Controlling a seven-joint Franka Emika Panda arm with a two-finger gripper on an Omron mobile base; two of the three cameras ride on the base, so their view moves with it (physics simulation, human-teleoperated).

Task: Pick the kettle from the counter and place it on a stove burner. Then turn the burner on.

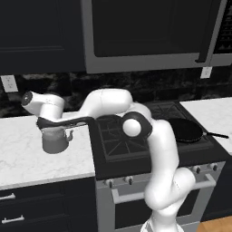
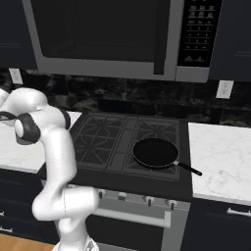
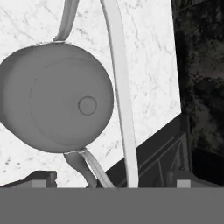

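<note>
The squat grey metal kettle (image 1: 55, 140) stands upright on the white marble counter (image 1: 22, 158), just left of the stove (image 1: 122, 142). My gripper (image 1: 55, 129) hangs directly over it, pointing down. In the hand view the kettle (image 3: 54, 103) lies below with its knobbed lid facing up. Its thin arch handle (image 3: 122, 96) runs between my two fingertips. The gripper (image 3: 111, 179) is open and its jaws stand apart on either side of the handle, not touching it. The spout points toward the stove.
A flat black frying pan (image 1: 183, 129) occupies the stove's front right burner (image 2: 156, 152), its handle pointing right. The left burners (image 2: 98, 135) are bare grates. Knobs (image 2: 147, 199) line the stove front. A microwave (image 2: 103, 34) hangs above. More counter (image 2: 220, 157) lies right of the stove.
</note>
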